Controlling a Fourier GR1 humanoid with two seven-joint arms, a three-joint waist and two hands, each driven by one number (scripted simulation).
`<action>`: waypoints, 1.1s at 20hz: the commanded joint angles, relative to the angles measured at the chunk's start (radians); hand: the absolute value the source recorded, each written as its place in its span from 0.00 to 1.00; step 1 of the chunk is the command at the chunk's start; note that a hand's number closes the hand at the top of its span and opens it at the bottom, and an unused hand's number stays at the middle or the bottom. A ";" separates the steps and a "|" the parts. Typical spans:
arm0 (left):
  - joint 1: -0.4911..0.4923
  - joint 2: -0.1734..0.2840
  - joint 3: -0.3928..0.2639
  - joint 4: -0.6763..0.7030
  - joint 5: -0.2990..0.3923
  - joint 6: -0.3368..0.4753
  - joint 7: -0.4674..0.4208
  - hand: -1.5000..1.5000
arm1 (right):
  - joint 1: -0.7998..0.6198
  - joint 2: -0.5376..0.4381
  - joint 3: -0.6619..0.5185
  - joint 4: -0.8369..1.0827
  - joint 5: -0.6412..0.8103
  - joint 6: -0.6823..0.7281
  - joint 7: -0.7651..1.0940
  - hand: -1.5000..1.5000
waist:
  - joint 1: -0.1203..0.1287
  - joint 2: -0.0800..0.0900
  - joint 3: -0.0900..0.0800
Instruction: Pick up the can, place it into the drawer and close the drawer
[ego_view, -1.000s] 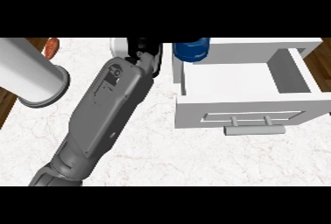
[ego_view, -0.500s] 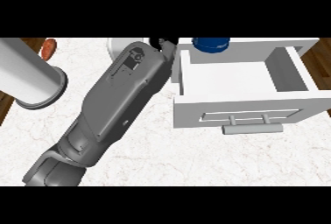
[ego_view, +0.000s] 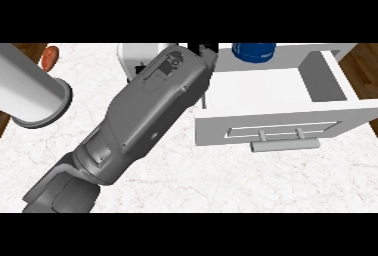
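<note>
One blue metal can (ego_view: 253, 51) hangs over the open white drawer's (ego_view: 325, 80) back edge, right of the left hand; its grip can't be made out.

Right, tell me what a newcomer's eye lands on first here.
A big grey forearm slants from the lower left up to the view's top middle. To its right an open white drawer stands with its handle toward the robot, and a blue can shows at its far edge. A grey cylinder fills the left side.
</note>
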 joint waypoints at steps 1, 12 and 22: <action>-0.013 0.000 -0.051 0.060 0.073 0.012 -0.051 1.00 | 0.024 0.044 0.048 -0.044 0.033 -0.010 -0.008 0.00 | -0.008 0.002 0.000; -0.036 0.000 -0.219 0.125 0.189 0.067 -0.055 1.00 | -0.001 0.007 0.001 -0.006 0.006 0.021 0.006 0.00 | -0.018 0.002 0.001; -0.036 0.000 -0.288 0.157 0.279 0.149 -0.114 0.00 | -0.089 -0.028 0.025 -0.003 0.004 -0.041 0.064 0.00 | -0.029 0.011 0.001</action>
